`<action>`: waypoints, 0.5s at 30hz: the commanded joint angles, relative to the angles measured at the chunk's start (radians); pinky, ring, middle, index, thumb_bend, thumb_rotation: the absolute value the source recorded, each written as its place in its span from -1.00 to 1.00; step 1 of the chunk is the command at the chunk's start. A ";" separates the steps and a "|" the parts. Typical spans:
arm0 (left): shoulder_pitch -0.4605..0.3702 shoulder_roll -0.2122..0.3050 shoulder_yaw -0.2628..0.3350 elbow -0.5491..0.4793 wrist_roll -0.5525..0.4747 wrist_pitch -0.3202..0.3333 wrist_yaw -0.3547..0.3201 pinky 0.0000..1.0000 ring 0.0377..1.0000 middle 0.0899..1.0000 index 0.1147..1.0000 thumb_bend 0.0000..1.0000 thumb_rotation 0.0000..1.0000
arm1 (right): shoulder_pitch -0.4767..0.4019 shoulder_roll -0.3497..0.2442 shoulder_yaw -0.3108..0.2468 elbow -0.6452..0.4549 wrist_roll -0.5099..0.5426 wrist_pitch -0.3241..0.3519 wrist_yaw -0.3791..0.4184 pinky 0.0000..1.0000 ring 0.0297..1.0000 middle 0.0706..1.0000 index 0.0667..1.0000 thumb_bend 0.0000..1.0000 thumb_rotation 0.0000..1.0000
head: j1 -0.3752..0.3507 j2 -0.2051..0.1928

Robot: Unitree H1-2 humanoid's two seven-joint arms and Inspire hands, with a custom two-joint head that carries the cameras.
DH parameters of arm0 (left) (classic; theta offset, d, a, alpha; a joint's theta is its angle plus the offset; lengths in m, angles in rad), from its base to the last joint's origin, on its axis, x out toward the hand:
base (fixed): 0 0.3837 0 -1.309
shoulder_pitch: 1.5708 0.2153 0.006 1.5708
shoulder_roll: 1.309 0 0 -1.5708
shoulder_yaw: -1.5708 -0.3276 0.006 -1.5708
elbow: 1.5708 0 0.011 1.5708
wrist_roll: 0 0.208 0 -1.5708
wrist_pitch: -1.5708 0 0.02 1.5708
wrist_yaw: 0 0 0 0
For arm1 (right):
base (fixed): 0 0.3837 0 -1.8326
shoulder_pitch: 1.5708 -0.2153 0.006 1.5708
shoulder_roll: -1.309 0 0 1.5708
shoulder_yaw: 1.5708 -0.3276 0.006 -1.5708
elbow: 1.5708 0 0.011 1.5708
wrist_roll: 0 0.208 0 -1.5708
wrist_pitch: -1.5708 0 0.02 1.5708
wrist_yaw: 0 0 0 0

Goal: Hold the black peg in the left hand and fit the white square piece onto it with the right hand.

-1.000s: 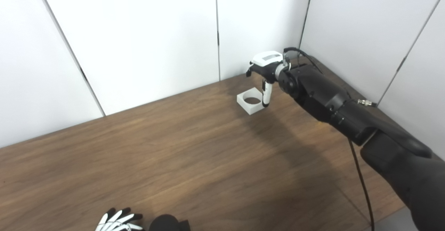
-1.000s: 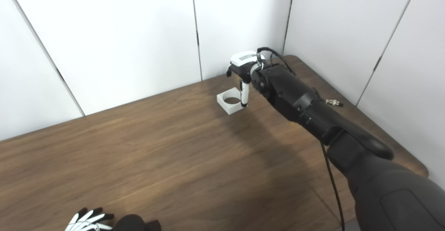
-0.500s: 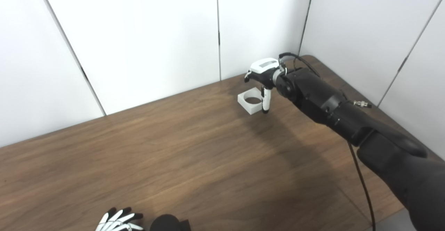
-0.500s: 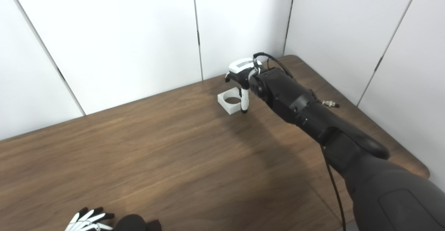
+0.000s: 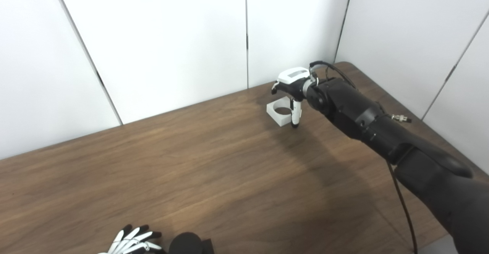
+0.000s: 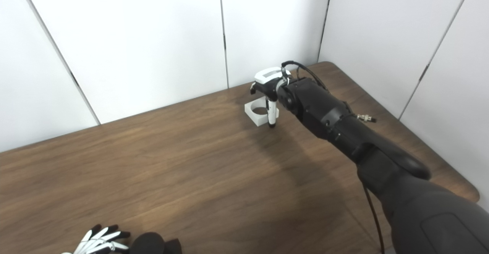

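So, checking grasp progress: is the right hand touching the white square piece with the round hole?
Cannot tell. In both eye views a finger of the right hand overlaps the white square piece's right edge; neither shows contact or a gap.

white square piece (image 5: 280, 112); dark wood-grain table (image 5: 191, 170); black-and-white right hand (image 5: 292, 89)

You face a dark wooden table (image 5: 214, 162) with a rounded far corner, set into a corner of plain white wall panels (image 5: 164, 36) divided by thin dark seams.
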 commanded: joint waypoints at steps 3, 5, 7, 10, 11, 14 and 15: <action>0.041 -0.001 -0.014 0.022 0.046 0.059 -0.034 1.00 0.79 0.57 -0.17 0.04 -0.90 | -0.036 -0.021 -0.024 -0.038 -0.004 -0.010 -0.032 1.00 1.00 0.91 0.67 0.75 -0.78 | -0.002 0.002; 0.041 0.000 -0.014 0.023 0.046 0.057 -0.032 1.00 0.79 0.57 -0.17 0.04 -0.90 | -0.035 -0.019 -0.023 -0.039 -0.006 -0.014 -0.035 1.00 1.00 0.90 0.64 0.74 -0.77 | -0.002 0.002; 0.043 0.000 -0.014 0.019 0.047 0.057 -0.033 1.00 0.78 0.56 -0.17 0.04 -0.90 | -0.034 -0.019 -0.017 -0.040 -0.012 -0.021 -0.037 1.00 1.00 0.89 0.61 0.72 -0.75 | 0.000 0.008; 0.045 0.001 -0.014 0.011 0.050 0.064 -0.038 1.00 0.78 0.57 -0.17 0.04 -0.90 | -0.034 -0.018 -0.014 -0.041 -0.019 -0.031 -0.038 1.00 1.00 0.87 0.54 0.68 -0.72 | 0.003 0.011; 0.046 0.001 -0.015 0.008 0.050 0.067 -0.040 1.00 0.78 0.57 -0.17 0.04 -0.90 | -0.033 -0.017 -0.015 -0.041 -0.019 -0.034 -0.043 1.00 1.00 0.86 0.50 0.66 -0.72 | 0.003 0.011; 0.047 0.001 -0.015 0.005 0.048 0.068 -0.040 1.00 0.78 0.56 -0.17 0.04 -0.90 | -0.027 -0.016 -0.022 -0.049 -0.014 -0.038 -0.049 1.00 0.99 0.83 0.38 0.65 -0.73 | 0.002 0.013; 0.047 0.001 -0.015 0.005 0.047 0.068 -0.040 1.00 0.78 0.56 -0.17 0.04 -0.90 | -0.026 -0.016 -0.023 -0.052 -0.013 -0.038 -0.049 1.00 0.99 0.82 0.34 0.64 -0.73 | 0.003 0.014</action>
